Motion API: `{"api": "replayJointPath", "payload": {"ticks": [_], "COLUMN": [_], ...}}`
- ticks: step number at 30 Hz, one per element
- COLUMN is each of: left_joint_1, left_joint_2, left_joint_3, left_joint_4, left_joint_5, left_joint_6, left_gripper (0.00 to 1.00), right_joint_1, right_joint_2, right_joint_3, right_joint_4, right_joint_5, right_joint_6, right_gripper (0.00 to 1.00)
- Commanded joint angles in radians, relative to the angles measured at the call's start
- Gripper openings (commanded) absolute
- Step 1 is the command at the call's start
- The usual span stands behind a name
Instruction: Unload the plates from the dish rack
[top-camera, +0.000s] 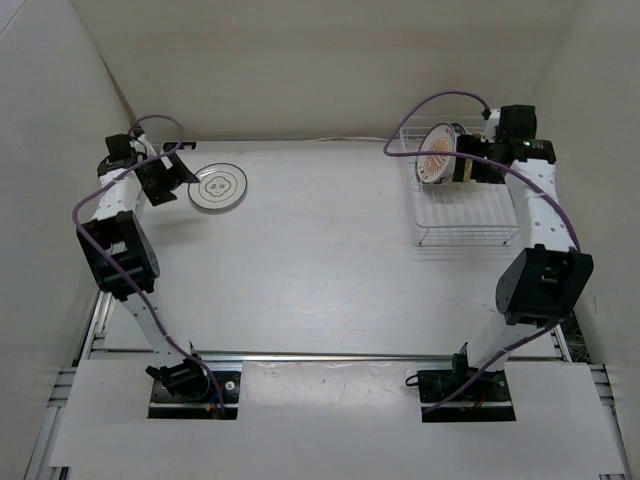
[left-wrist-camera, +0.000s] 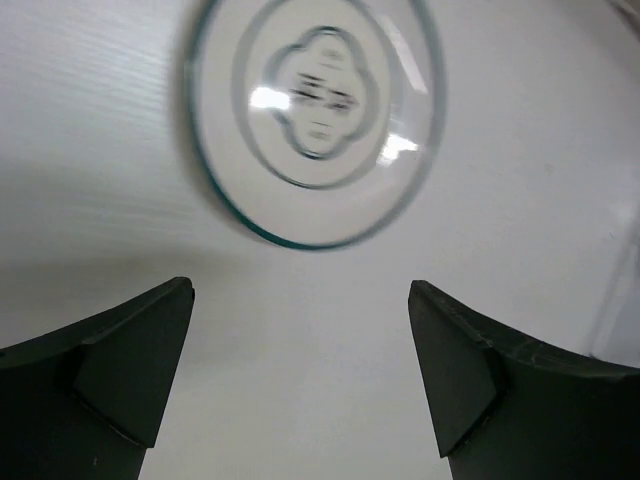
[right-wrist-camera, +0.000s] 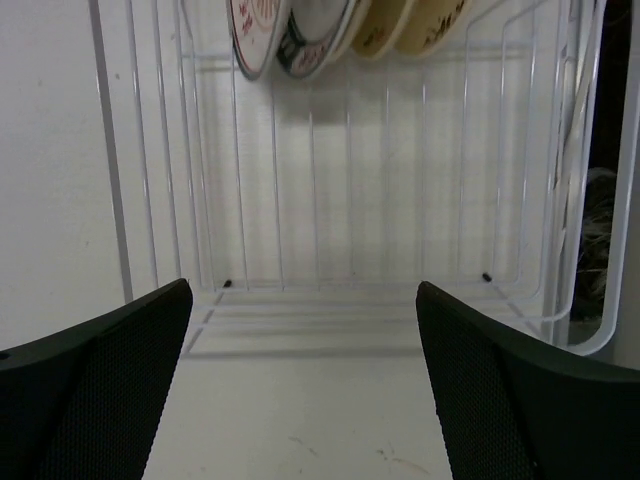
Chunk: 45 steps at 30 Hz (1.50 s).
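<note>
Left gripper (left-wrist-camera: 300, 300): hovering low over the table (top-camera: 320, 260), jaws standing wide apart, gripping nothing
Rimmed plate (left-wrist-camera: 315, 120): lying flat just beyond the fingertips, near the table's far-left corner, open tabletop showing round it
Right gripper (right-wrist-camera: 305, 300): pointing into the dish rack (top-camera: 467, 240), jaws standing apart, touching nothing
Racked plates (right-wrist-camera: 300, 30): leaning on edge at the rack's far end, wire floor showing open before them
Rack side: sitting near the right wall (top-camera: 600, 120)
</note>
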Motion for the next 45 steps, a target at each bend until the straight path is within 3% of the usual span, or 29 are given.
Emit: {"api": "replayJointPath", "payload": {"ticks": [1,10,15,26,42,45], "left_joint_1": [-0.06,-0.095,-0.095,-0.154,-0.154,-0.154], "left_joint_2": [-0.268,-0.501,-0.526,-0.573,-0.687,-0.714], "left_joint_3": [-0.042,-0.289,-0.378,-0.396,-0.416,-0.425], "left_joint_4": [-0.012,-0.012,-0.031,-0.08,-0.089,-0.089], "left_joint_5": [0.204,0.602,0.833,0.707,0.648,0.616], "left_joint_6": [0.086,0.141,0.186,0.243,0.233,0.233], "left_gripper": [0.99,0.99,0.99,0.99,0.99,0.99], "right_joint_1": [0.052,0.072,0.081,0.091,0.1,0.109], "right_joint_2": [0.056,0.268,0.36,0.487,0.633,0.644], "right_joint_3": [0.128,0.397,0.463,0.565,0.665,0.674], "right_joint_4": [0.085,0.094,0.103,0.122,0.149,0.149], "right_joint_5": [0.175,0.135,0.113,0.112,0.121,0.121], "right_joint_6": [-0.013,-0.013,-0.036,-0.047,-0.056,-0.065], "right_gripper": [0.95,0.7,0.46,0.42,0.42,0.3]}}
